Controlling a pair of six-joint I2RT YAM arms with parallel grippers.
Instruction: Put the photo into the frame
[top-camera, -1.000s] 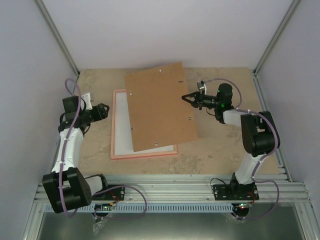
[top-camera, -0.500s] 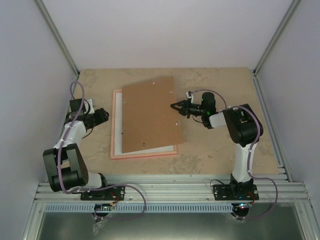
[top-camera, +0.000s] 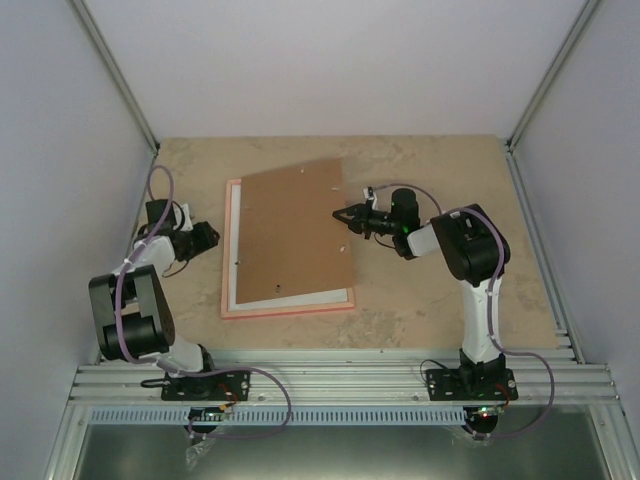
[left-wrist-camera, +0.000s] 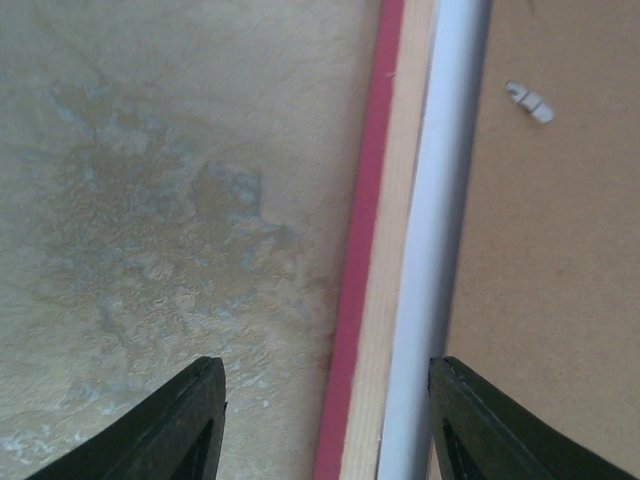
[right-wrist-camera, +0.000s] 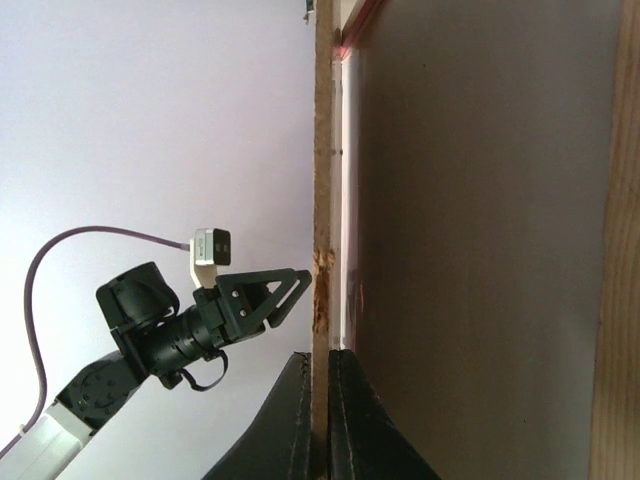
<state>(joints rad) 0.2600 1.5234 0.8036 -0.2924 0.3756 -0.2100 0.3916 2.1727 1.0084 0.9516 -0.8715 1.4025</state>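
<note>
The frame (top-camera: 288, 309) lies back-up on the table, pink edge (left-wrist-camera: 362, 250) and pale wood rim showing. A brown backing board (top-camera: 295, 235) slants over it, its right edge lifted, with my right gripper (top-camera: 341, 215) shut on that edge (right-wrist-camera: 322, 300). A white sheet (top-camera: 236, 262) shows in a strip between board and frame. The photo is hidden. My left gripper (top-camera: 210, 237) sits low at the frame's left side, open; in the left wrist view its jaws stand on either side of the frame's rim (left-wrist-camera: 325, 430) without touching it.
A small metal clip (left-wrist-camera: 528, 101) sits on the backing board. Bare tabletop (top-camera: 440, 300) stretches right of the frame and at the back. Grey walls enclose the table, and an aluminium rail (top-camera: 340, 380) runs along the near edge.
My right gripper has carried the backing board left and lower, so it now covers most of the frame. My left arm has folded back, and its jaws have narrowed.
</note>
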